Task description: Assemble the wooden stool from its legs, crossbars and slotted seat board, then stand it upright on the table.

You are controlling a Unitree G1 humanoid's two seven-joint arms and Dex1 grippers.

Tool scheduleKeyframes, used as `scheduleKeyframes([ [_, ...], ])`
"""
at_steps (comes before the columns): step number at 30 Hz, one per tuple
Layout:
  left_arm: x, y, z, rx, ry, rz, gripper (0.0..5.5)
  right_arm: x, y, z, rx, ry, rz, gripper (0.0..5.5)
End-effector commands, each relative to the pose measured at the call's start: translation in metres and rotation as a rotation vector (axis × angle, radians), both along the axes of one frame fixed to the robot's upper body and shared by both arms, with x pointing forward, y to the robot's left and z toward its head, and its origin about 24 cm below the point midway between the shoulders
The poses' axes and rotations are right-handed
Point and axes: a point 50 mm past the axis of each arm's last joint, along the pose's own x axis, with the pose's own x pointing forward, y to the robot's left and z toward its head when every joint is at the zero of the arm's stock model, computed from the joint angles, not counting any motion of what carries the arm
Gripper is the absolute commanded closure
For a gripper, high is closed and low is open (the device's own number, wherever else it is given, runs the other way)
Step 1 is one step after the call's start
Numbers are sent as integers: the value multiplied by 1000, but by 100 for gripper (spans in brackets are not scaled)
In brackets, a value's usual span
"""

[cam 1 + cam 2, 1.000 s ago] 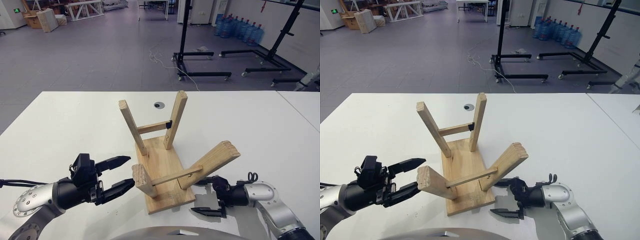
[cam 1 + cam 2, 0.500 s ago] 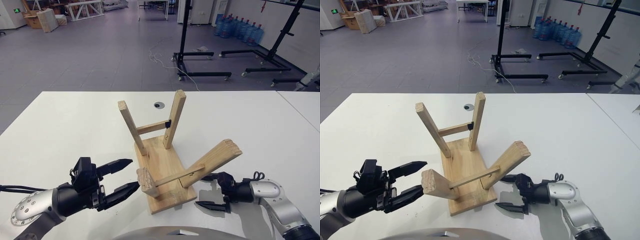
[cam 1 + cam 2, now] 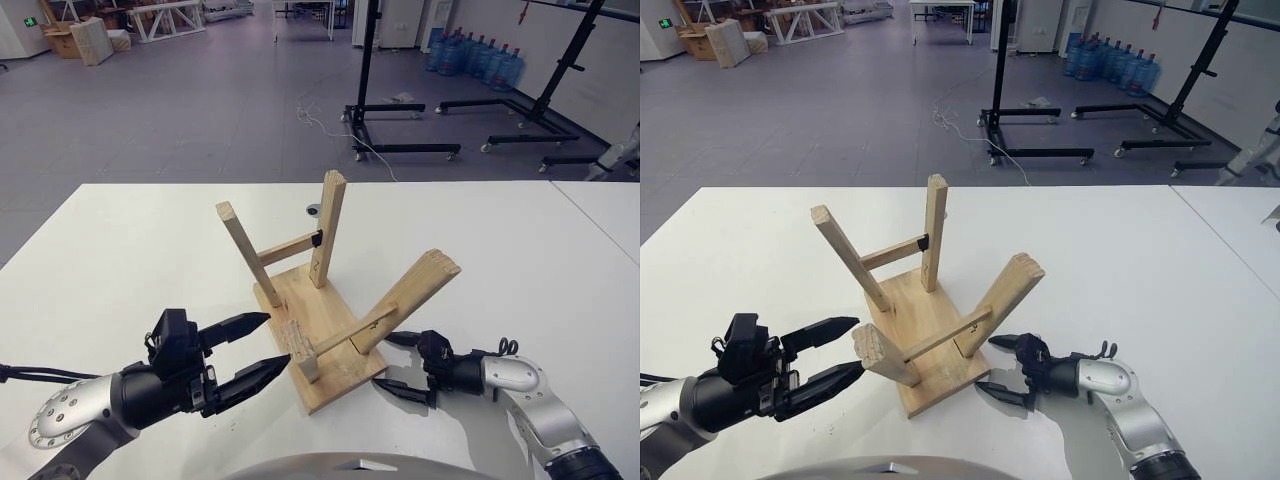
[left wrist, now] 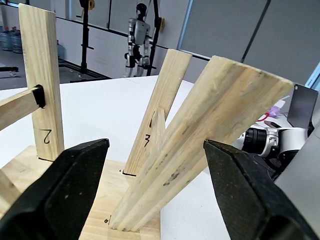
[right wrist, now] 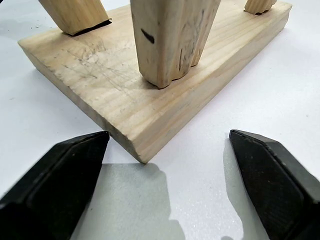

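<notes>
Stool [image 3: 322, 300] looks assembled: four legs [image 3: 328, 230] sit in seat board [image 3: 335, 380], both crossbars [image 3: 290, 248] in place. It rests upside down at middle of table [image 3: 520, 250], board flat, legs up.
My left fingers [image 3: 240, 322] apart, near-left leg [image 3: 300, 355] just beyond their tips; contact I cannot tell.
My right fingers [image 3: 402, 390] apart, at near-right board corner.
Left to do, I judge: grasp, turn over, stand upright.
</notes>
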Motion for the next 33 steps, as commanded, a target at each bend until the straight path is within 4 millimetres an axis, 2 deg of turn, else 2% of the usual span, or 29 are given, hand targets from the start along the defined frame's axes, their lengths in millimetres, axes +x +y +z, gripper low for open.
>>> scheduleKeyframes([
  [1,5,0,-3,11,-13,38,204,1,3,-11,-30,45,-29,105],
  [6,13,1,-7,31,-31,80,204,19,4,-9,-27,-69,-148,105],
  [13,19,2,-13,50,-39,97,204,26,15,-7,24,-144,-221,105],
  [18,29,11,-19,70,-42,198,204,33,21,24,241,-276,-317,105],
  [20,32,11,-19,60,-49,220,204,29,24,33,333,-288,-341,105],
  [22,29,9,-21,55,-45,221,204,20,30,54,524,-265,-335,105],
  [24,27,8,-23,58,-40,218,204,15,33,68,614,-264,-315,105],
  [26,28,6,-25,59,-41,218,204,17,27,81,646,-313,-372,105],
  [29,27,4,-24,50,-44,219,204,32,11,105,645,-466,-505,105],
  [31,26,5,-24,48,-42,224,204,39,11,125,668,-527,-501,105],
  [33,24,6,-25,48,-38,228,204,43,23,156,723,-618,-419,105],
])
